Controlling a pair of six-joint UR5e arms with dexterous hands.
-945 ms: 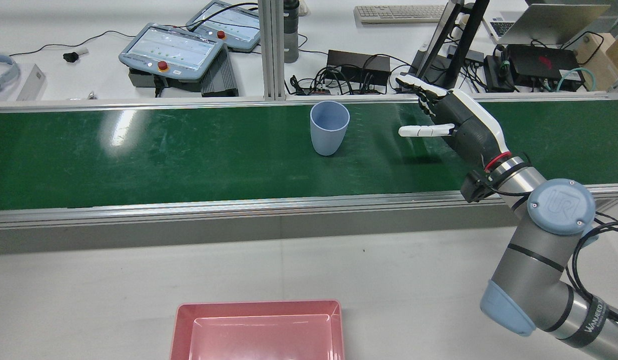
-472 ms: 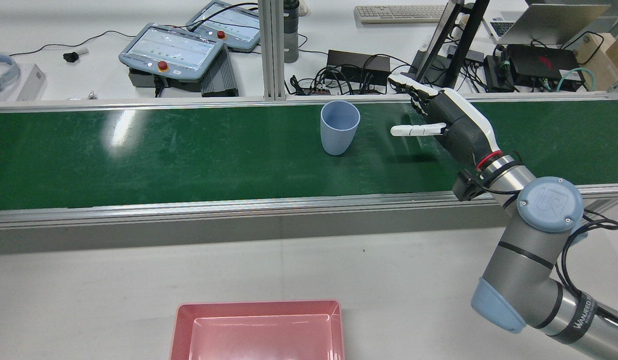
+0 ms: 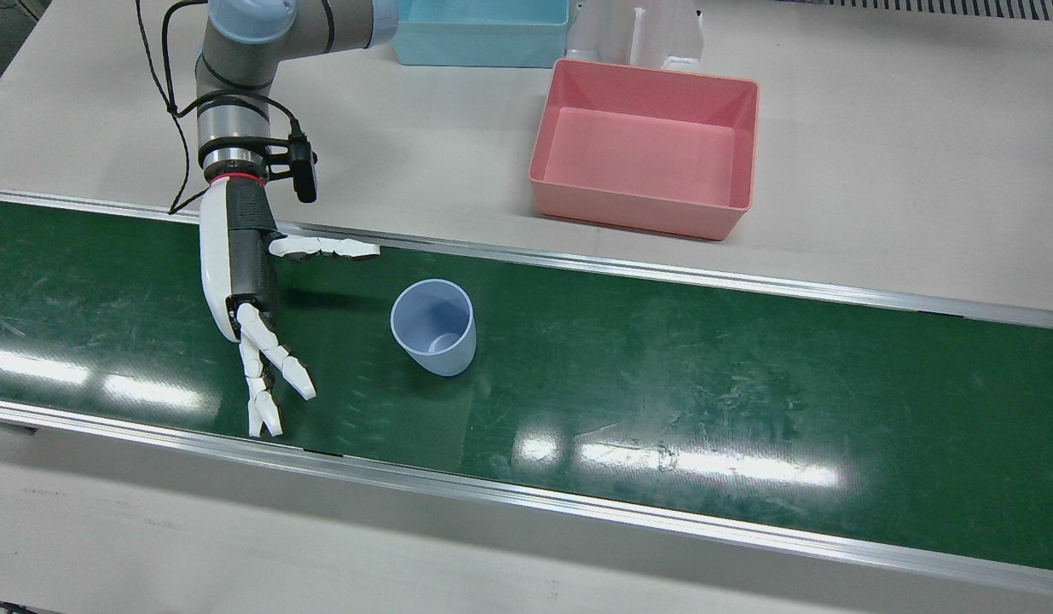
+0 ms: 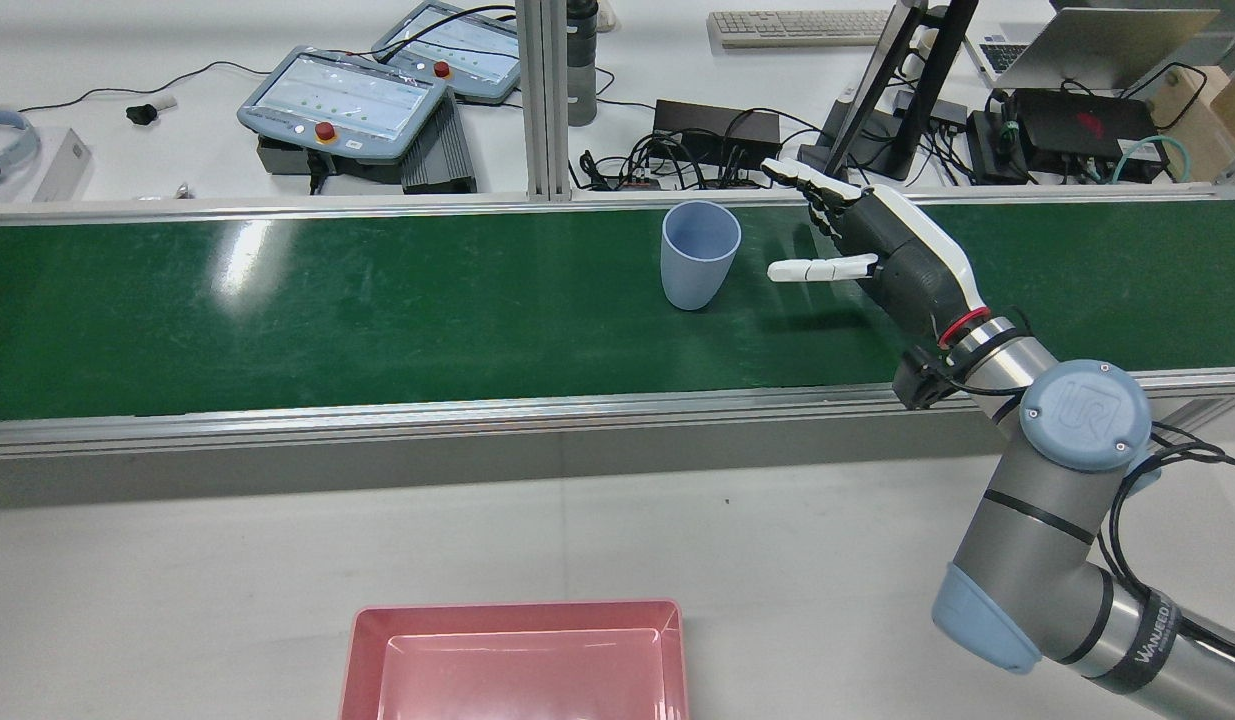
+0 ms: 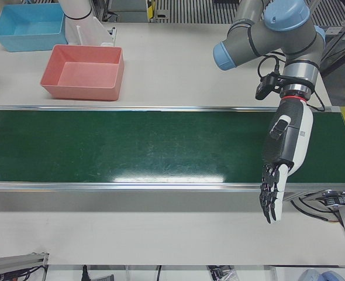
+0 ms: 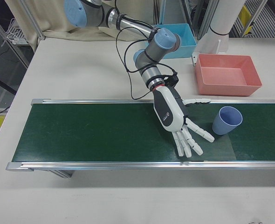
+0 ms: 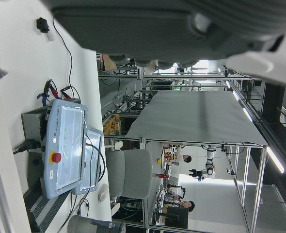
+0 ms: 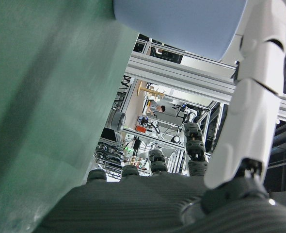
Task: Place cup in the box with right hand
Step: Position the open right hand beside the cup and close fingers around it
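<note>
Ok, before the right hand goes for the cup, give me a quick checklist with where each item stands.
1. Cup upright on the belt: ok.
2. Right hand open, fingers spread: ok.
3. Hand beside the cup, not touching it: ok.
4. Nothing between hand and cup: ok.
5. Pink box empty and open: ok.
6. Left hand far from the cup: ok.

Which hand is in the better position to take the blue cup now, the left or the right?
The right hand: it is open beside the cup on the green belt, fingers spread toward it. The left hand hangs over the belt's far end, away from the cup.
</note>
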